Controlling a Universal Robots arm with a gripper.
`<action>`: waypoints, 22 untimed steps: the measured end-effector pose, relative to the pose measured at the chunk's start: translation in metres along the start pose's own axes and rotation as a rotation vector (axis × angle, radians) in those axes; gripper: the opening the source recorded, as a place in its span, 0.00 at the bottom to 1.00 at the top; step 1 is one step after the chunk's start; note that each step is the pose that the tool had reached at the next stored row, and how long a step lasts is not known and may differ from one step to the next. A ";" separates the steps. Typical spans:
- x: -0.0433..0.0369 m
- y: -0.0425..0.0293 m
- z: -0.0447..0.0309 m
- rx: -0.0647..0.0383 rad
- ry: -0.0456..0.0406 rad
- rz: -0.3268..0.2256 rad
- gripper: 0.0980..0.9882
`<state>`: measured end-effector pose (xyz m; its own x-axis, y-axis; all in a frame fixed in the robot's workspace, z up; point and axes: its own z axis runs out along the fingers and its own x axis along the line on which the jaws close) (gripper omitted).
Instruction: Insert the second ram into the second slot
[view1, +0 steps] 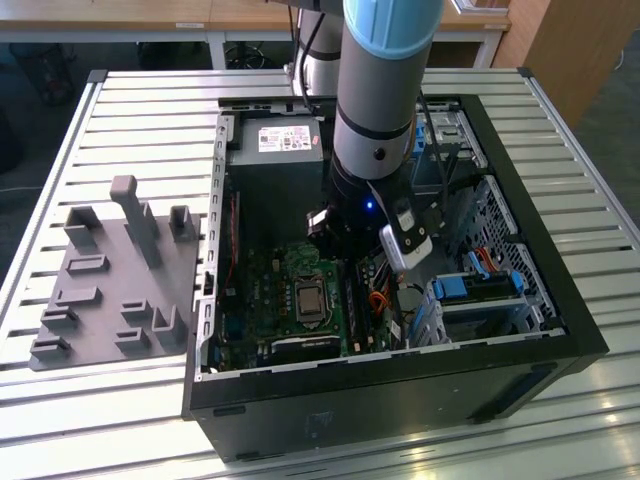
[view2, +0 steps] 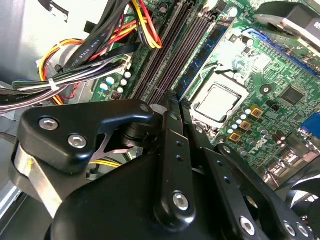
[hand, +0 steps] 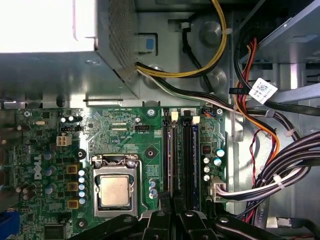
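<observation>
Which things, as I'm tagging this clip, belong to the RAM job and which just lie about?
Job:
- gripper, above the slots
- slots
- blue ram stick, standing in one slot

Lying about:
- CPU
- cables
- power supply
- grey tray beside the case

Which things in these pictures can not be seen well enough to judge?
- The memory slots in the exterior view: partly covered by the arm, so their fill is unclear.
- The ram in the second wrist view: whether it is fully seated cannot be told.
- The gripper in the first wrist view: cut off by the picture's edge.
- The near ends of the slots: covered by the gripper.
</observation>
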<state>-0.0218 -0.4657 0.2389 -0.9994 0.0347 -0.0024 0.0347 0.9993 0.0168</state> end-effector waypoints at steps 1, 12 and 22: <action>-0.0024 0.0001 0.0003 0.000 0.0003 0.000 0.04; -0.0052 0.0000 0.0064 0.001 0.0032 -0.030 0.04; -0.0052 0.0000 0.0093 0.000 0.0031 -0.030 0.04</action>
<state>-0.0165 -0.4657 0.2296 -1.0000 0.0045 0.0003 0.0045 0.9999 0.0166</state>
